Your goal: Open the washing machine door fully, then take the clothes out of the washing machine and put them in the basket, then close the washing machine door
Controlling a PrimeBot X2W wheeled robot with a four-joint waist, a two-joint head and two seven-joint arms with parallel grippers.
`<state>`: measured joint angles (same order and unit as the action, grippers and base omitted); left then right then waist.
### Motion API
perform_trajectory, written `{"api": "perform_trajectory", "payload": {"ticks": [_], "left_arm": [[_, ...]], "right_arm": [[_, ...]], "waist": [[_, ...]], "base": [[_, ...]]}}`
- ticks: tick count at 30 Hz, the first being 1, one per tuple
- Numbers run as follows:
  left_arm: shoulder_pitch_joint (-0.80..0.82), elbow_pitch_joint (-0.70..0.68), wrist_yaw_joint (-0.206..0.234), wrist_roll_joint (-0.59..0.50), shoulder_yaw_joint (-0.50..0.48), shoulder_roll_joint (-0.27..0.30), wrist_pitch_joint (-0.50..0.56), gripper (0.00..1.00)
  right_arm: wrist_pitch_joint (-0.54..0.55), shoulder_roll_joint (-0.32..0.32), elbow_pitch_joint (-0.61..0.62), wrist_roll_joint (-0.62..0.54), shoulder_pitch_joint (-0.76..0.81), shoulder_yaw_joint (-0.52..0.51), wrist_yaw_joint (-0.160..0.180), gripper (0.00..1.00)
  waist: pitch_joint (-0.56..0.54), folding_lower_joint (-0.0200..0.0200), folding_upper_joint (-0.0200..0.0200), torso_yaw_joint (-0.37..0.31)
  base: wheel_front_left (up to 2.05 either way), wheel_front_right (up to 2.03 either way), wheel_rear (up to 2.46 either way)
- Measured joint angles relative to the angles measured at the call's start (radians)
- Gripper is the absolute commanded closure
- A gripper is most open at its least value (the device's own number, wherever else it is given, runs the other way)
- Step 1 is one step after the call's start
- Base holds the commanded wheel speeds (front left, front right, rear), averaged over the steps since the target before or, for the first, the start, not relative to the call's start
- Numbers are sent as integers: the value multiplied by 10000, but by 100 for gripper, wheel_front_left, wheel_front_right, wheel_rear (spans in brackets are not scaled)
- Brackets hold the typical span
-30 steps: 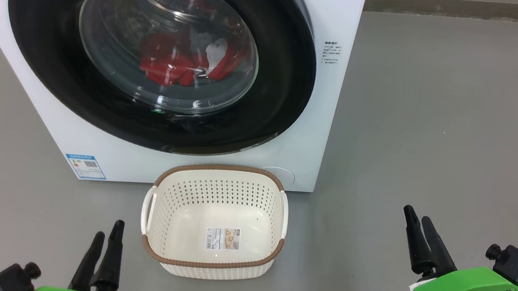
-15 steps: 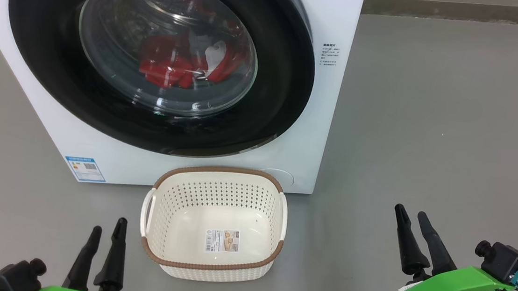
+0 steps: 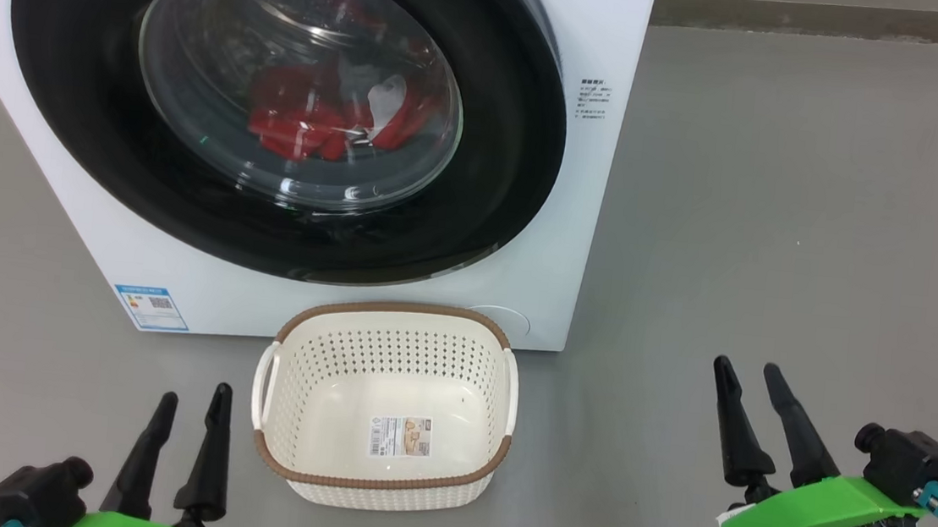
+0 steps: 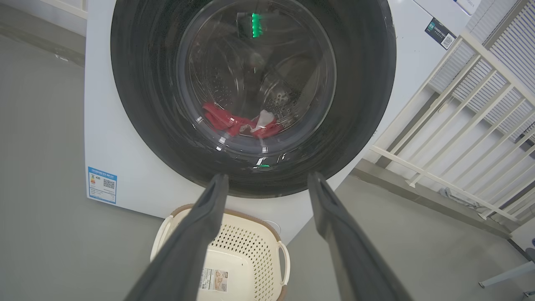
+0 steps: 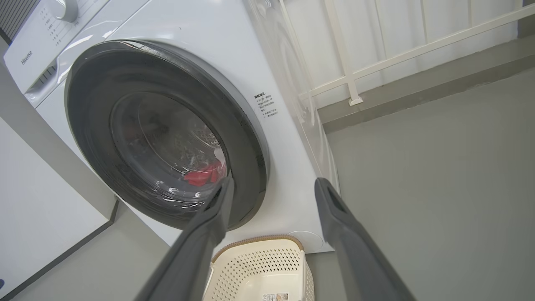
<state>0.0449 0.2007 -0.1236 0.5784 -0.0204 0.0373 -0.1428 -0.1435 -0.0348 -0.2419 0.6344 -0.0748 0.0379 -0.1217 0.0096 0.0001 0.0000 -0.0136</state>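
The white washing machine [image 3: 591, 223] stands ahead, and its black-rimmed round door [image 3: 514, 132] sits against the front. Red clothes [image 3: 303, 117] with a white patch lie in the drum behind the glass, and show as clothes [image 4: 234, 123] and clothes [image 5: 202, 175] in the wrist views. The cream basket [image 3: 378, 481] with a brown rim stands on the floor before the machine, nothing in it but a label. My left gripper [image 3: 192, 399] is open at its left, low. My right gripper [image 3: 744, 368] is open well to its right, holding nothing.
Grey floor [image 3: 780, 197] stretches to the right of the machine. A white railing [image 4: 459, 125] and a raised kerb run behind and beside the machine's right side. A white wall panel [image 5: 37, 200] stands at the machine's other side.
My right gripper's fingers have shifted a little left. The left gripper has edged a bit higher. The camera has shifted slightly; door, clothes and basket have stayed put.
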Motion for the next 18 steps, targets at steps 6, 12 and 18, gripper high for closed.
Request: {"api": "perform_trajectory", "payload": {"ticks": [6,12,18], "left_arm": [[4,2,0,-692,-52,0,-186,0],[8,-12,0,-1373,-94,2,-360,0],[48,-50,-2,-2057,-102,2,-527,0]], "right_arm": [[-186,-8,142,-725,-209,12,-10,0],[-341,-15,201,-1127,-216,27,-10,0],[-518,-29,328,-2088,-339,136,-10,0]], "waist": [[42,0,0,1],[62,0,0,-17],[89,0,0,-33]], "base": [[0,0,0],[0,0,0],[0,0,0]]}}
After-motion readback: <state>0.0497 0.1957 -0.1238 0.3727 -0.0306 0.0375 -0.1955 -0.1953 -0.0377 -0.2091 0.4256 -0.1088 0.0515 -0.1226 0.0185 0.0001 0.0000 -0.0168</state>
